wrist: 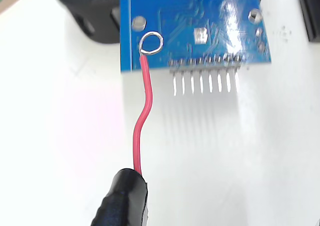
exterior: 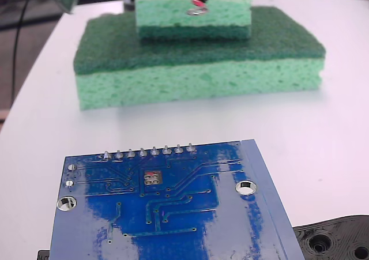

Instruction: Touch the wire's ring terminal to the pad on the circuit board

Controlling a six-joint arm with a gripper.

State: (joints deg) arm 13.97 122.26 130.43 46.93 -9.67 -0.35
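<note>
Red insulation covers the wire (wrist: 141, 117), which looks thin, light and springy, so we expect its ring terminal (wrist: 151, 42) to wobble. In the wrist view the ring lies over the circuit board (wrist: 195, 15) near a mounting hole (wrist: 138, 22), left of the pad (wrist: 200, 35), contact uncertain. The gripper (wrist: 122, 198) carries the wire at its black-taped end; we cannot tell its jaws' state. A hold close behind the ring would steady it.

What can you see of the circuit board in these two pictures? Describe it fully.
The circuit board is a glossy blue rectangle held up above the white table, in front of stacked green sponges. It shows thin traces, a row of silver solder points along one edge, round silver-rimmed mounting holes and a small silver pad. A black plastic piece lies beside it.
</note>
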